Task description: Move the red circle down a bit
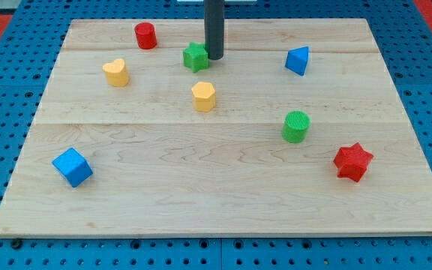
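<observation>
The red circle (145,35), a short red cylinder, stands near the view's top left of the wooden board (223,187). My tip (214,58) is at the end of the dark rod that comes down from the view's top centre. It rests just right of the green star (196,57), close to or touching it. The tip is well to the right of the red circle and a little lower in the view, with the green star between them.
A yellow heart-like block (115,73) lies below the red circle. A yellow hexagon (203,96) sits at centre. A blue triangle (298,61), green cylinder (296,126), red star (352,162) stand at right. A blue cube (72,166) is lower left.
</observation>
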`<action>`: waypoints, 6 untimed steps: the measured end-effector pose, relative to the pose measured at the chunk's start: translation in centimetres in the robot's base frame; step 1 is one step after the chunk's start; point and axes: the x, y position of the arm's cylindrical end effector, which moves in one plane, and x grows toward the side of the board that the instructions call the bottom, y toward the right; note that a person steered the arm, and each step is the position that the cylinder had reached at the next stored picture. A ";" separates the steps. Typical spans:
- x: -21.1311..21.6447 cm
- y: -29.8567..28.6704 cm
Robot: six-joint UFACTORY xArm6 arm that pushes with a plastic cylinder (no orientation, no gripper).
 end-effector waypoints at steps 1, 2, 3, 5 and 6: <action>-2.4 0.6; -8.6 2.9; -10.7 -0.4; -10.5 -11.1; -6.7 -11.9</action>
